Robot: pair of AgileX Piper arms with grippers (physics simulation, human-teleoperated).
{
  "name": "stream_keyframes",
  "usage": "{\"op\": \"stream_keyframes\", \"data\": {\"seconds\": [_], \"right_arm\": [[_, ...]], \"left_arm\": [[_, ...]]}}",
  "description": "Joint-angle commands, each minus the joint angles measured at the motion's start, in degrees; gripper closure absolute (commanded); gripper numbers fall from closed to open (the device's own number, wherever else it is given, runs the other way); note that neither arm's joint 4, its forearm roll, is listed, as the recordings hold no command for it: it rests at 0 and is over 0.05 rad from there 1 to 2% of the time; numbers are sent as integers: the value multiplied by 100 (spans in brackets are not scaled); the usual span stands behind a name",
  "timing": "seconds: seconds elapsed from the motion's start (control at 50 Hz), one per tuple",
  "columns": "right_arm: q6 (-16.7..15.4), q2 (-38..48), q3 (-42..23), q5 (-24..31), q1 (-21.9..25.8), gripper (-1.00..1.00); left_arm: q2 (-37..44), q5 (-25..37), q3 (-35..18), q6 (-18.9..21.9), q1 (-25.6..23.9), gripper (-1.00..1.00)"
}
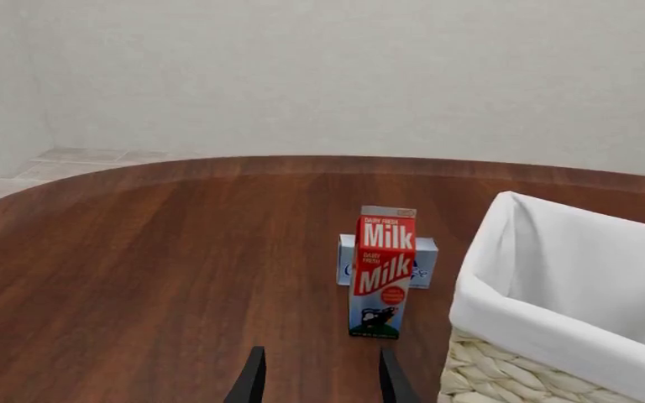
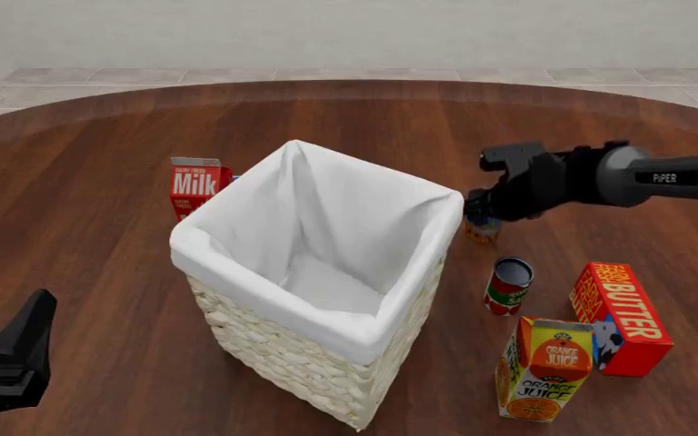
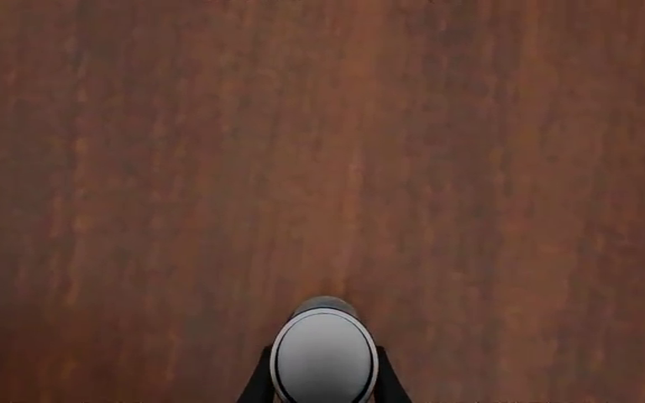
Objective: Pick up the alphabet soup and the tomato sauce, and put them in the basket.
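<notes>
The alphabet soup [image 2: 483, 234] stands just right of the basket's [image 2: 324, 336] right corner, only its orange lower part showing under my right gripper [image 2: 483, 218]. In the right wrist view its silver top [image 3: 324, 357] sits tight between the two fingers of the right gripper [image 3: 322, 382], which is shut on it. The tomato sauce [image 2: 509, 286], a red-and-green can, stands upright a little nearer, free of any gripper. My left gripper [image 2: 12, 356] hangs low at the near left, far from both cans, open with nothing between its fingers [image 1: 253, 382].
A milk carton [image 1: 383, 273] stands left of the basket's white lining [image 1: 569, 294], with a small blue-white box [image 1: 422, 262] behind it. At the near right are a red butter box [image 2: 622, 318] and an orange juice carton [image 2: 545, 368].
</notes>
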State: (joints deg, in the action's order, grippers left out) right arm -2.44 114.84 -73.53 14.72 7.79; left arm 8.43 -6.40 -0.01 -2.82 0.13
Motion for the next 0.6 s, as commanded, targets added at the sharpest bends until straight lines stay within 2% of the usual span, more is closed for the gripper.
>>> {"op": "stream_keyframes", "data": {"seconds": [0.02,0.12,0.16,0.6], "right_arm": [[42,-220,-43,52,1,100],[28,-330,-134,132,-44,100],[38,-357,-176,170,-31,100],[-56,-925,-613,667,2,100]], "left_arm": [[-8,4,0,1,2,-100],[-10,5,0,-2,1,-100],[-296,301,0,2,0,-100],[-317,309,0,1,-27,-100]]}}
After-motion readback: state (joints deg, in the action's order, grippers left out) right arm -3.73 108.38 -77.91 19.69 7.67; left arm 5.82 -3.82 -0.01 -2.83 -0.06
